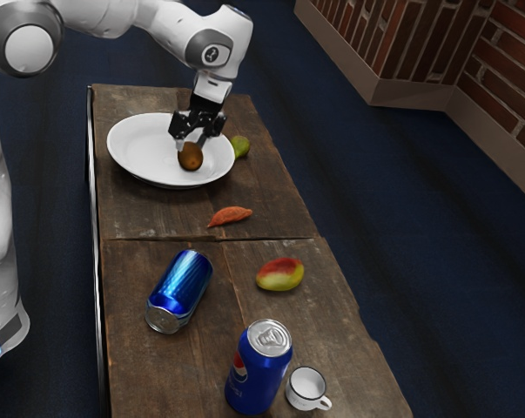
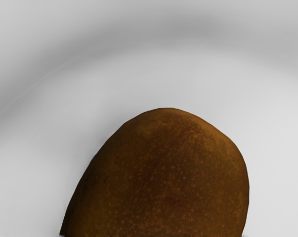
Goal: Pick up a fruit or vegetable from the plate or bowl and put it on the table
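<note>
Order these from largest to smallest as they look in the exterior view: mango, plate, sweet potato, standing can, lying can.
1. Plate
2. Standing can and lying can, too alike to rank
3. Mango
4. Sweet potato

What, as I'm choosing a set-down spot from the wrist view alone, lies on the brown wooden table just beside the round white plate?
Observer: A small green fruit lies by the plate's rim, on the exterior view's right.

Operator: And nearer the exterior camera than the plate?

Observer: First comes an orange-red, tapered vegetable, lying on bare wood.

Operator: Anything upright further along?

Observer: Yes, a blue metal can stands beside a small white cup.
</note>
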Robot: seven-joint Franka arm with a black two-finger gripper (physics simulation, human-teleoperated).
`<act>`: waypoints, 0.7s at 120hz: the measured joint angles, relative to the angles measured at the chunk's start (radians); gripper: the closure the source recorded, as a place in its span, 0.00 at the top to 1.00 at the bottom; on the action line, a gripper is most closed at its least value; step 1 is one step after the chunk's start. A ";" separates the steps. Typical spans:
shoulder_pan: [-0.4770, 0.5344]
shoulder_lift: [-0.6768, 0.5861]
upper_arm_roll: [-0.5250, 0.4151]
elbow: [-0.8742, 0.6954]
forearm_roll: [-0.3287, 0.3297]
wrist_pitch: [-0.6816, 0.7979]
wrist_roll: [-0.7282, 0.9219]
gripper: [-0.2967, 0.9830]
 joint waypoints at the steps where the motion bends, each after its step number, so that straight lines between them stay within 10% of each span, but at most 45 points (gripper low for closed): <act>1: 0.000 0.000 0.000 0.000 0.000 0.000 0.000 0.53; 84: 0.000 0.049 0.009 0.003 -0.013 0.007 0.005 0.45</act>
